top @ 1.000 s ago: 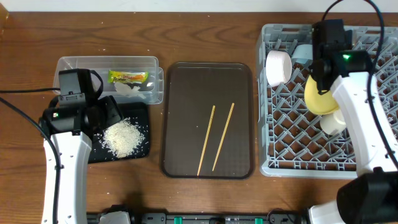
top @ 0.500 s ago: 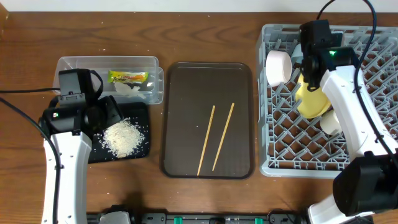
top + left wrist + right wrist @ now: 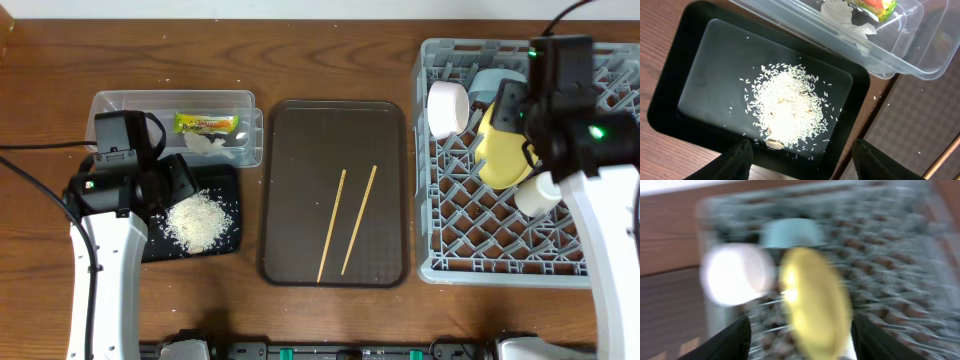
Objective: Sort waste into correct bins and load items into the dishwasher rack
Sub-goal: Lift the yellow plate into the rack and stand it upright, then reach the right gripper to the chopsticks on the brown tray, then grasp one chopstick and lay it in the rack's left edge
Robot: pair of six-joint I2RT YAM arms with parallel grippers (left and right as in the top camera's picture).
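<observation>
The grey dishwasher rack (image 3: 470, 215) stands at the right. In it a yellow plate (image 3: 500, 152) stands on edge, with a white bowl (image 3: 449, 108), a light blue bowl (image 3: 490, 84) and a pale cup (image 3: 538, 195) around it. My right gripper (image 3: 516, 115) hovers over the plate (image 3: 815, 300), open, fingers apart from it on both sides; that view is blurred. Two chopsticks (image 3: 345, 225) lie on the brown tray. A wrapper (image 3: 206, 123) and tissue (image 3: 210, 143) lie in the clear tub (image 3: 130, 105). Rice (image 3: 787, 107) is heaped in the black tray (image 3: 670, 100). My left gripper (image 3: 802, 162) is open and empty above the tray's near rim.
The large dark brown serving tray (image 3: 290, 200) sits between the bins and the rack. Bare wooden table (image 3: 320, 320) runs along the front edge. The left arm's cable (image 3: 40, 150) trails off to the left.
My right gripper has opened and let go of the yellow plate, which now leans in the rack. The right wrist has swung to the right. The left arm has not moved.
</observation>
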